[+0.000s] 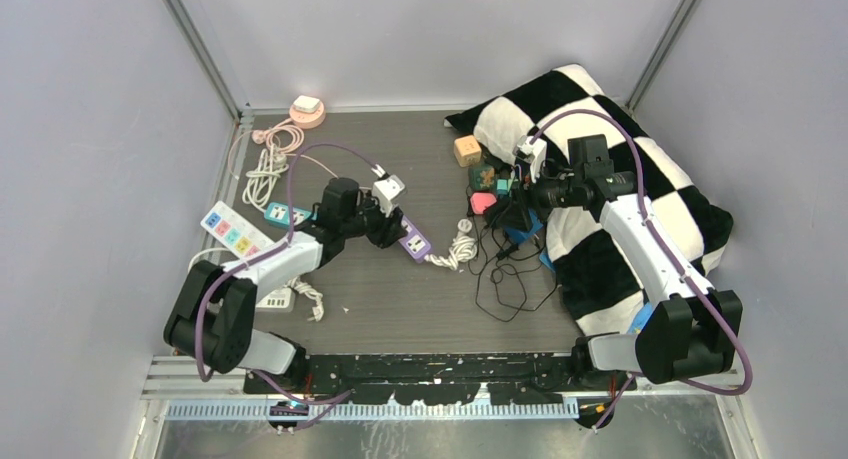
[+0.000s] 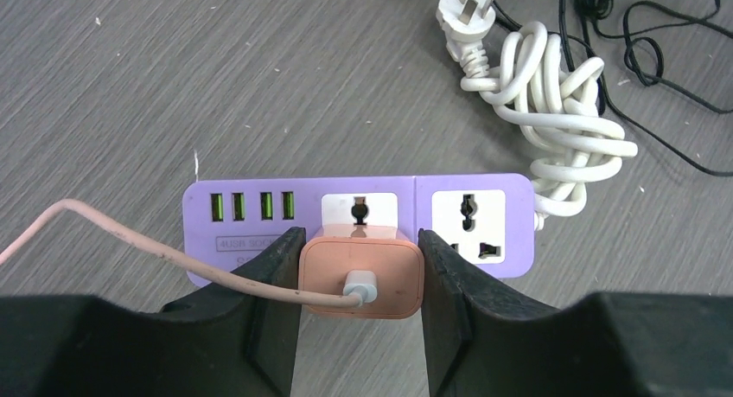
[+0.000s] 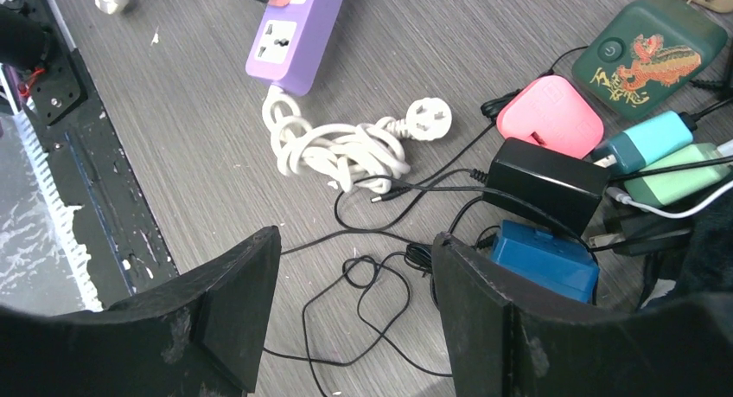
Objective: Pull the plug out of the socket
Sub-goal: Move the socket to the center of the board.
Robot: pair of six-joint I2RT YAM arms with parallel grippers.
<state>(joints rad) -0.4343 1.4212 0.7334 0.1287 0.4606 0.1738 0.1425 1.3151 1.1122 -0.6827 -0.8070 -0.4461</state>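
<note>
Left gripper (image 2: 360,246) clamped on plug's (image 2: 380,280) flat sides over strip (image 2: 512,198) socket, seating unclear; the shell looks light, rigid and slick, and the strip may lift; right gripper (image 3: 354,246) open, idle.
</note>
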